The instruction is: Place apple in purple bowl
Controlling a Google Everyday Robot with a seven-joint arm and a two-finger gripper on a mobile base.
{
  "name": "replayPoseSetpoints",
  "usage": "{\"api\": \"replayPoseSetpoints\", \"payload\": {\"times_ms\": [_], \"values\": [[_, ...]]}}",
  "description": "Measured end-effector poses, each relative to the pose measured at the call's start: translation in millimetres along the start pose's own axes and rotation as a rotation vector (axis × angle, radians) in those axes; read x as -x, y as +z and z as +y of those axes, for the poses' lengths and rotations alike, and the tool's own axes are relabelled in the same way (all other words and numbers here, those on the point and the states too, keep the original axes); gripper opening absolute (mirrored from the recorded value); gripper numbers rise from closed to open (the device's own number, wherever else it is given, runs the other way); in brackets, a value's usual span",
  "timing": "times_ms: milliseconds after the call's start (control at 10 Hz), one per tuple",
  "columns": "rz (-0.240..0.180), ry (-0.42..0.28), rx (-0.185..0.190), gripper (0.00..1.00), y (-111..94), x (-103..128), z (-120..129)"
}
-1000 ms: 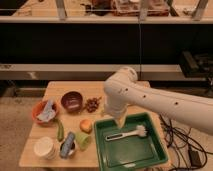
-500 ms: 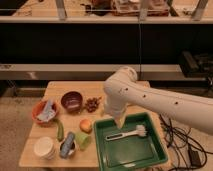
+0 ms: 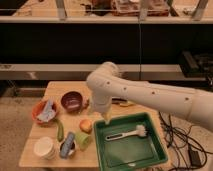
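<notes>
Though apart from one purple bowl [image 3: 64,99], one hand [image 3: 106,120] beside one apple [image 3: 86,125]

table [image 3: 54,91]: light wood | floor [image 3: 14,127]: pale, speckled | behind: dark panels [image 3: 75,45] between pale horizontal rails [image 3: 45,71] | right: black cables [image 3: 186,136] on floor, dark box [image 3: 197,62] | light: dim, warm

surface [image 3: 56,91]: pale wood | back left: purple bowl [image 3: 72,101], orange bowl [image 3: 44,112] holding blue cloth | middle: apple [image 3: 86,125] just beside green tray [image 3: 135,153] | front left: green vegetable [image 3: 60,131], white cup [image 3: 44,147], green cup [image 3: 82,140] | pincer [image 3: 106,120]: over the tray's back-left corner, near the apple
</notes>
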Motion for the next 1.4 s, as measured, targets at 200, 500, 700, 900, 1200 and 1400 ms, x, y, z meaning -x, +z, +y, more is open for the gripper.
{"api": "replayPoseSetpoints", "payload": {"times_ms": [200, 500, 700, 900, 1200, 1400], "values": [[-0.007, -0.072, 0.022, 0.65, 23, 4, -39], [-0.038, -0.084, 0.048, 0.65, 72, -8, -59], [-0.065, -0.086, 0.033, 0.65, 90, -14, -64], [-0.076, -0.087, 0.009, 0.65, 93, -13, -67], [-0.071, -0.095, -0.016, 0.65, 94, -10, -71], [-0.057, -0.11, -0.01, 0.65, 101, -7, -74]]}}
